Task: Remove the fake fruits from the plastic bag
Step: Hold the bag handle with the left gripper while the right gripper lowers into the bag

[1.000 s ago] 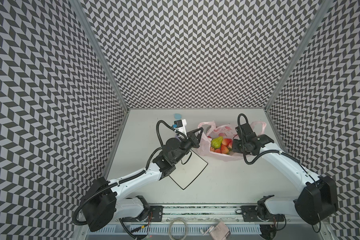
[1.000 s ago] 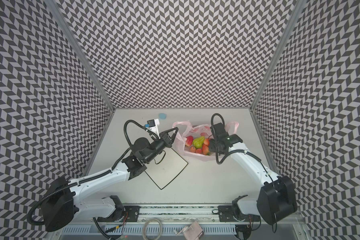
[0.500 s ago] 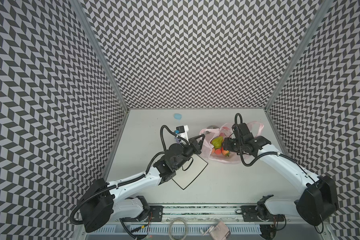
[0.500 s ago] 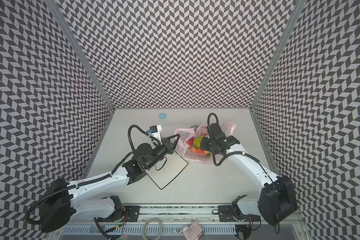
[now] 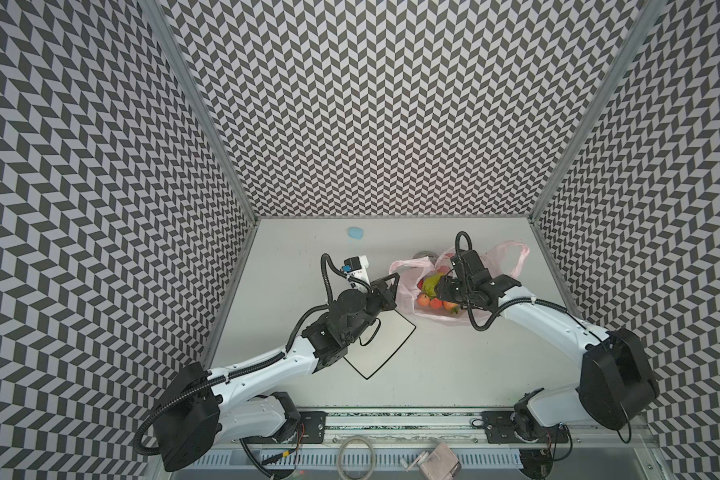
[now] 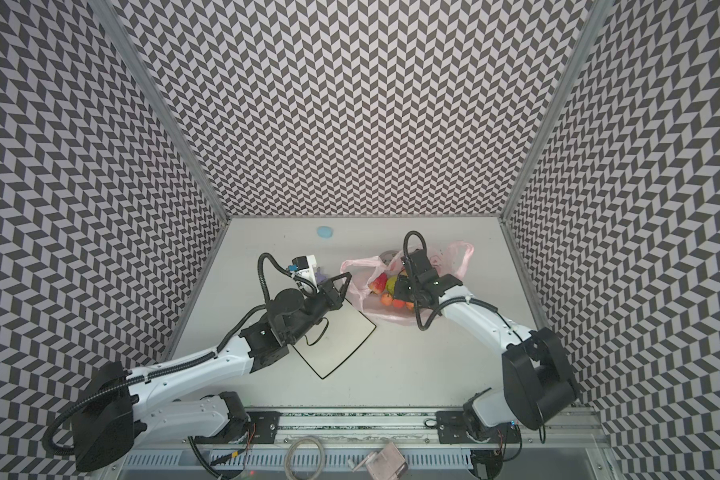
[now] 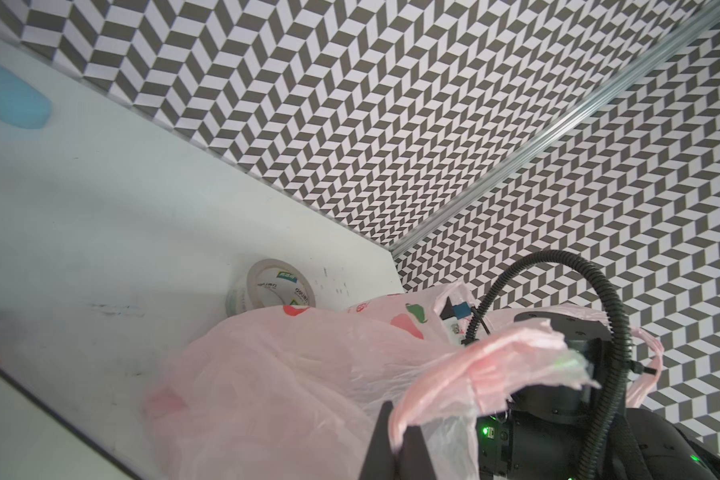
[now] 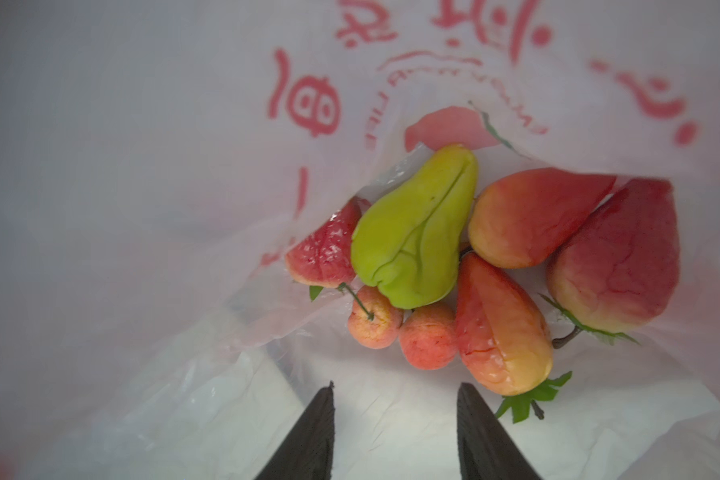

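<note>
The pink plastic bag (image 5: 408, 293) (image 6: 360, 291) lies right of centre with its mouth held up. My left gripper (image 5: 395, 279) (image 7: 400, 419) is shut on the bag's near-left rim (image 7: 474, 365), which is pinched between the fingers. Inside lie the fake fruits (image 5: 433, 297) (image 6: 391, 293): a green pear (image 8: 412, 232), several red-yellow fruits (image 8: 528, 216) and small orange-red balls (image 8: 427, 340). My right gripper (image 8: 395, 390) (image 5: 440, 287) is inside the bag mouth, open, just short of the small balls and holding nothing.
A white plate with a dark rim (image 5: 385, 340) lies under my left arm, touching the bag. A grey tape roll (image 7: 279, 286) stands behind the bag. A light blue blob (image 5: 356, 233) sits near the back wall and a small purple figure (image 6: 320, 274) by my left wrist.
My right gripper has moved left into the bag mouth and its jaws have widened. My left gripper, still shut on the rim, has drawn it slightly nearer, bunching the bag.
</note>
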